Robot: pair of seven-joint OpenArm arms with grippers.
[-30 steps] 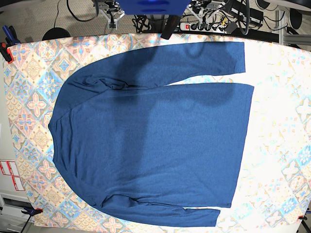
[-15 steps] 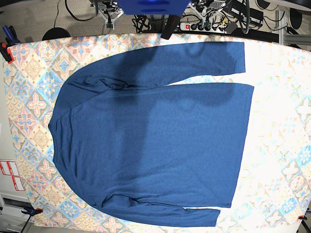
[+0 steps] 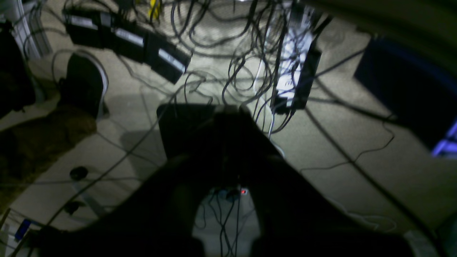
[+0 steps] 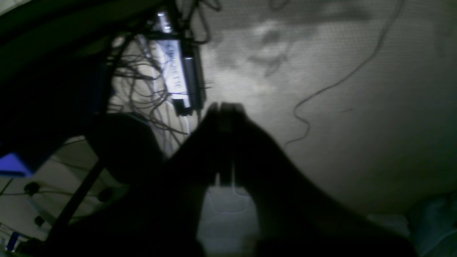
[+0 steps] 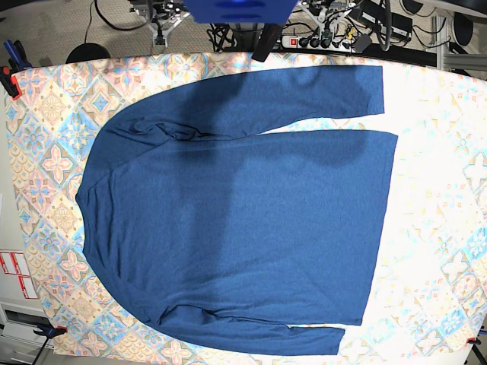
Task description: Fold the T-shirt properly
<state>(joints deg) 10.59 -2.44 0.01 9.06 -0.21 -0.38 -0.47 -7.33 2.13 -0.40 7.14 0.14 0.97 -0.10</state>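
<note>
Both my arms are held low, near the height of the table, wrist cameras looking down at cable-strewn floor beyond its far edge. My left gripper (image 3: 228, 117) is a dark silhouette, jaws pressed together, empty. My right gripper (image 4: 225, 109) likewise, fingertips meeting, holding nothing. The T-shirt (image 5: 243, 213) lies spread flat on the patterned tablecloth (image 5: 46, 152), sleeves along its far and near edges.

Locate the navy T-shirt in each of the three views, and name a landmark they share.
Base: the T-shirt lies flat across the middle of the patterned tablecloth, sleeves along the top and bottom edges.
Left wrist: not in view; only floor and cables.
Right wrist: not in view; only floor and cables.
Shared landmark: the white power strip on the floor beyond the table.
</note>
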